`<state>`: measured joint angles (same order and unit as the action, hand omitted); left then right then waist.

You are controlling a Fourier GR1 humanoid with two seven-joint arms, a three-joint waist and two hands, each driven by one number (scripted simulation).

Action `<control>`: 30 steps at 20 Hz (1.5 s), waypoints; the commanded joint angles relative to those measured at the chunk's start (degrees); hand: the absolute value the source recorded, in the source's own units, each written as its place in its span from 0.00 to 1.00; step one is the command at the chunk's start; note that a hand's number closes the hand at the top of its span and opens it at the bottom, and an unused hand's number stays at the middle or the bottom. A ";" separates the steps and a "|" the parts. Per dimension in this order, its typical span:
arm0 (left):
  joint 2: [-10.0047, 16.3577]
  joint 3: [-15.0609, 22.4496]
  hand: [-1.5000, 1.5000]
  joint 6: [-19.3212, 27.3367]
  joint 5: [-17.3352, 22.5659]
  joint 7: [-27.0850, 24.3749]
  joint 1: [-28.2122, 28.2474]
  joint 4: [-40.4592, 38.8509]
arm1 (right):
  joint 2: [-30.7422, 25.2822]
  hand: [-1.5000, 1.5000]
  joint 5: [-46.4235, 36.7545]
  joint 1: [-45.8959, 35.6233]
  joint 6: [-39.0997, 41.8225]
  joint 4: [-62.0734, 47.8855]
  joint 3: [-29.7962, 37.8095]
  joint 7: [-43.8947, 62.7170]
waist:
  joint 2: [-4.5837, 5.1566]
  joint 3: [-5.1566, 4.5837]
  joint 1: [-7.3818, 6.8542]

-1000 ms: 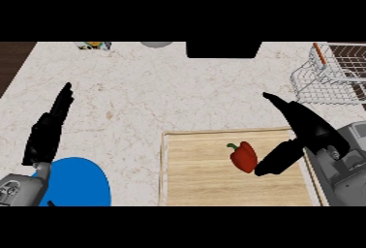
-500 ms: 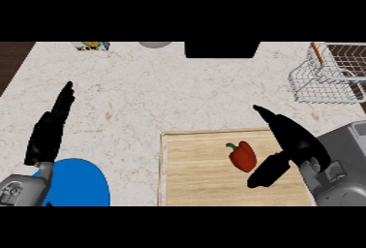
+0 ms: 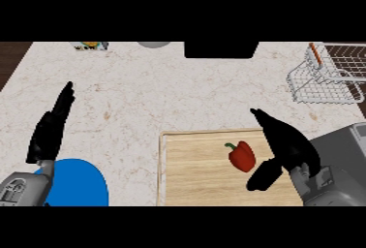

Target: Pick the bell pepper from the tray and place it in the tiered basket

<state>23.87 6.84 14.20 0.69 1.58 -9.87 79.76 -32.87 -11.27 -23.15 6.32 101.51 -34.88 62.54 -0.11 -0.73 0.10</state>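
Note:
A red bell pepper (image 3: 242, 155) with a green stem lies on the wooden tray (image 3: 196, 179) at the counter's front. My right hand (image 3: 286, 145) hovers just right of the pepper, open, with fingers stretched toward the far side and the thumb hanging below; nothing is held. The white wire tiered basket (image 3: 330, 77) stands at the far right of the counter. My left hand (image 3: 52, 127) rests open at the left, fingers pointing up.
A blue plate (image 3: 75, 184) lies at the front left, beside the tray. A small box (image 3: 89, 46), a grey round object (image 3: 154, 44) and a black appliance (image 3: 220, 49) line the counter's back edge.
My right hand has shifted left and toward the front, closing in beside the pepper. The pepper and the left hand have stayed put.

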 commanded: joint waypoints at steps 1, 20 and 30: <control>1.29 -2.10 0.50 -3.21 1.05 0.71 0.98 1.65 | 1.61 0.00 -3.28 2.01 2.04 4.83 0.14 8.07 | -0.03 0.71 -0.04; -1.21 -2.90 0.50 -2.64 -2.82 1.61 0.52 1.89 | 7.63 0.00 -4.62 0.67 2.02 -10.25 -1.06 2.70 | 0.17 0.70 -0.35; -2.81 -2.50 0.50 -2.17 -4.31 3.16 -1.26 2.19 | 10.11 0.00 -4.00 0.54 0.28 -17.18 -1.71 -2.25 | 0.28 0.73 -0.43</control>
<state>21.98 3.75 11.10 -2.20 3.98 -9.66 82.23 -26.21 -15.48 -21.36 5.99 88.09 -37.89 58.58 -0.28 -2.29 -0.05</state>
